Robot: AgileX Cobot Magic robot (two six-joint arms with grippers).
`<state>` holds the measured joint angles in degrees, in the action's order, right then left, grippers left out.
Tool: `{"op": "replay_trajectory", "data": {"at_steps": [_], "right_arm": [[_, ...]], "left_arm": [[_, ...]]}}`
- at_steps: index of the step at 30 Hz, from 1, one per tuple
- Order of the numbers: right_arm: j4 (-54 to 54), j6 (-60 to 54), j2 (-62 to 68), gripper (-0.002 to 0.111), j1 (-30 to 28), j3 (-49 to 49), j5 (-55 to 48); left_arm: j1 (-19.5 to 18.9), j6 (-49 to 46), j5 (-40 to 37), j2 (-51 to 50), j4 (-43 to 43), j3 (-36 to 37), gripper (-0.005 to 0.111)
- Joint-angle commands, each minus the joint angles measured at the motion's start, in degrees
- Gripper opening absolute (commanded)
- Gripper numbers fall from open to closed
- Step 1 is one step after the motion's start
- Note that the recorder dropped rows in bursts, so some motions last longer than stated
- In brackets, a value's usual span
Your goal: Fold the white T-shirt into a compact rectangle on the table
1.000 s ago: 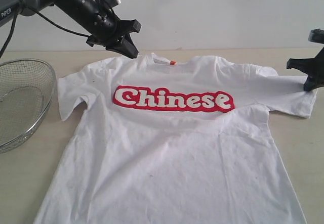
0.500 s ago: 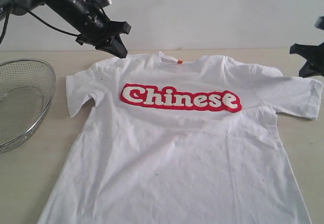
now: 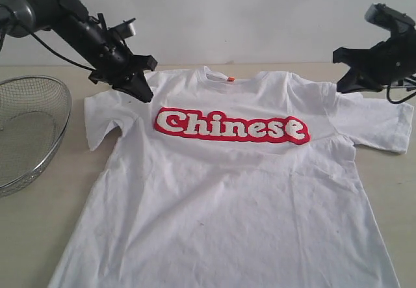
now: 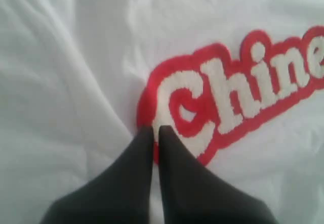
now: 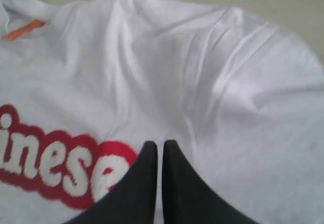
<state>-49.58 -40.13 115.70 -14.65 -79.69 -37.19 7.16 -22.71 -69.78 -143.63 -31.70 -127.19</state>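
The white T-shirt [image 3: 227, 197] lies spread face up on the table [image 3: 32, 236], its red "Chinese" lettering [image 3: 231, 126] across the chest and an orange neck tag [image 3: 230, 78] at the collar. My left gripper [image 3: 144, 95] is shut, its tips pointing down at the shirt's left shoulder; in the left wrist view the gripper [image 4: 156, 129] hangs over the "C" of the lettering [image 4: 238, 97]. My right gripper [image 3: 346, 86] is shut above the right shoulder, and in the right wrist view it [image 5: 159, 144] shows near the last "e" [image 5: 109, 171]. Neither holds cloth.
A round wire-mesh basket [image 3: 26, 132] stands at the table's left edge, close to the shirt's left sleeve [image 3: 101, 116]. A pale wall [image 3: 260, 15] rises behind the table. The shirt's hem runs out of the exterior view at the bottom.
The shirt slid a little to the right early on, then stayed put. My left gripper came down toward the left shoulder; the right gripper swung inward over the right shoulder.
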Motion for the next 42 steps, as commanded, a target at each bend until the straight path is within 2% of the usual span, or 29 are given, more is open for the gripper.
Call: {"op": "replay_trajectory", "data": {"at_steps": [1, 5, 9, 16, 22, 25, 31, 33, 37, 42], "right_arm": [[-5.50, -4.54, -4.57, 0.000, 3.97, 6.08, -0.21], [-5.61, -4.75, -9.19, 0.000, 7.97, 10.29, -1.26], [-6.15, -4.11, -14.62, 0.000, 8.54, 17.84, 0.77], [-6.61, -6.30, -21.25, 0.000, 10.05, 30.84, 2.25], [-7.00, -6.09, -24.28, 0.000, 13.73, 37.32, -3.06], [-6.86, -6.99, -26.50, 0.000, 16.56, 40.98, 0.74], [-5.99, -6.59, -29.26, 0.000, 20.13, 45.61, 3.81], [-0.86, -2.02, -29.52, 0.000, 21.87, 45.91, 3.60], [12.06, 11.74, -29.91, 0.000, 27.19, 45.91, 4.85], [18.90, 19.08, -29.91, 0.000, 32.63, 46.40, 3.47]], "left_arm": [[1.43, 0.99, -0.18, 1.22, 4.84, 1.84, 0.005], [1.30, 1.51, -0.18, 2.23, 2.06, 1.84, 0.005], [1.80, 1.10, -0.18, 5.97, 1.55, 3.61, 0.005], [2.09, -3.92, -0.18, 16.69, -4.46, 18.74, 0.005], [3.32, -0.60, -0.18, 24.85, -3.49, 28.78, 0.005], [3.54, -0.09, -0.18, 29.92, -4.16, 33.92, 0.005], [4.68, 1.14, 2.18, 39.50, -6.99, 47.97, 0.005], [5.95, 0.34, 5.02, 42.93, -6.99, 53.83, 0.005], [8.69, -0.96, 15.57, 50.96, -8.54, 68.07, 0.005], [10.92, -3.66, 22.44, 55.35, -8.52, 81.61, 0.005]]}}
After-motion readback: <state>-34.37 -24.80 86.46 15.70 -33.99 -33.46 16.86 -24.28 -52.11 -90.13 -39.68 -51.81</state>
